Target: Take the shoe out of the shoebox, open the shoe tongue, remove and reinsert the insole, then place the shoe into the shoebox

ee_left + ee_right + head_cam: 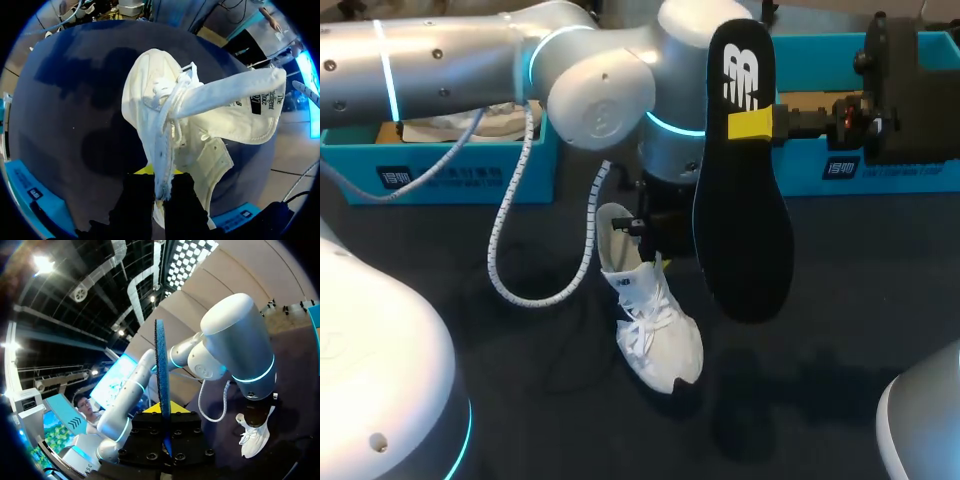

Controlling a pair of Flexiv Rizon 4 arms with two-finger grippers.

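Note:
The white shoe (pixel 658 325) lies on the dark table with its toe toward me. My left gripper (pixel 645 235) is shut on the shoe's collar at the side, near the tongue. In the left wrist view the collar edge is pinched in that gripper (pixel 162 187), and the shoe's (pixel 150 95) tongue (pixel 235 95) is folded out to the side. My right gripper (pixel 755 124) is shut on the black insole (pixel 740 200), which hangs upright in the air right of the shoe. From the right wrist the insole (pixel 161 365) shows edge-on in the gripper (pixel 163 412), with the shoe (pixel 255 437) far below.
A blue shoebox (pixel 440 175) stands at the back left with another white shoe (pixel 455 120) inside. A second blue box (pixel 880 170) stands at the back right. A white braided cable (pixel 505 240) loops down from my left arm and back up to its wrist.

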